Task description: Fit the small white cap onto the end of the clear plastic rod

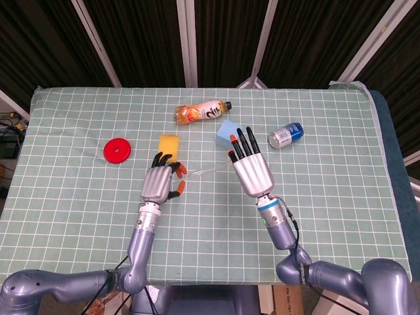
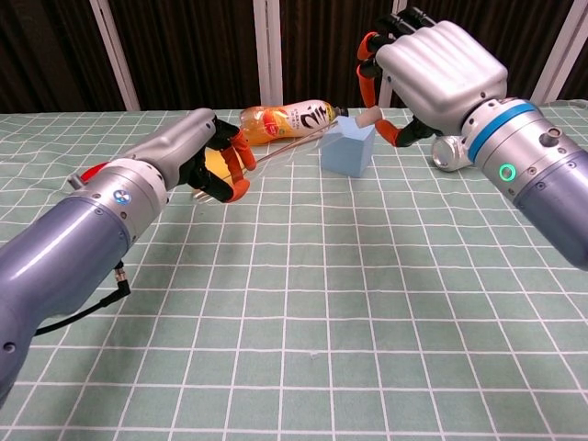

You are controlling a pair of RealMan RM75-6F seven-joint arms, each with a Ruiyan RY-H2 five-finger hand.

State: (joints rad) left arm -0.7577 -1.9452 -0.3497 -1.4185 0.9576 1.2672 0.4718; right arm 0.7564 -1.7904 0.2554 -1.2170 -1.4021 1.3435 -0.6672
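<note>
The small white cap (image 2: 367, 118) sits pinched in the fingertips of the right hand (image 2: 432, 69), held in the air above the blue foam block (image 2: 348, 145); from the head view the cap is hidden under that hand (image 1: 252, 172). The clear plastic rod (image 2: 292, 142) is gripped at one end by the left hand (image 2: 204, 152), whose orange-tipped fingers are curled around it, and its long axis runs up and toward the robot's right, so the free tip points at the cap. Cap and rod tip look near each other but apart, with the cap slightly higher and further right; the coming move seems to turn on lining the cap's opening with that axis and closing the gap along it. Whether the opening faces the rod cannot be told. Around them lie an orange drink bottle (image 1: 203, 111), a yellow sponge (image 1: 169, 144), a tipped can (image 1: 285, 134) and a red disc (image 1: 117, 150) on the checked tablecloth (image 1: 79, 197).
</note>
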